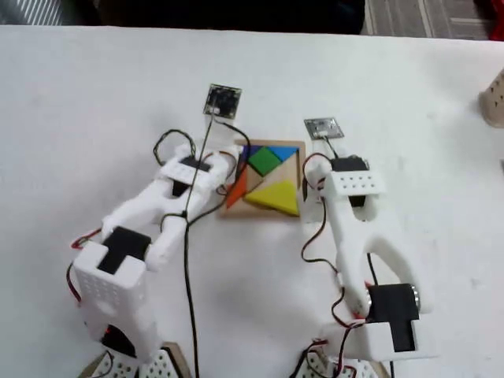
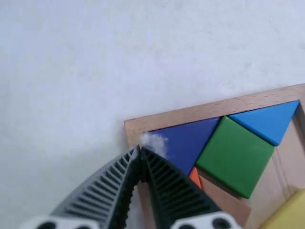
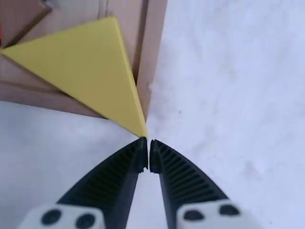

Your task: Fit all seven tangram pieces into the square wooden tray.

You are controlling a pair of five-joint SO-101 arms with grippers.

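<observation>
The square wooden tray (image 1: 298,146) lies at mid-table between both arms. It holds a dark blue triangle (image 2: 188,140), a green square (image 2: 236,155), a light blue triangle (image 2: 269,121) and a large yellow triangle (image 1: 277,194). An orange piece (image 1: 235,193) lies just inside the tray's left rim. My left gripper (image 2: 141,150) is shut, its tips at the tray's corner (image 2: 133,129) against the dark blue triangle. My right gripper (image 3: 147,141) is shut and holds nothing. Its tips are just off the yellow triangle's (image 3: 86,62) corner, which pokes over the tray rim (image 3: 152,47).
Two small circuit boards (image 1: 224,99) (image 1: 324,127) are held up above the grippers, with cables running to the arms. A tan perforated object (image 1: 494,98) stands at the far right edge.
</observation>
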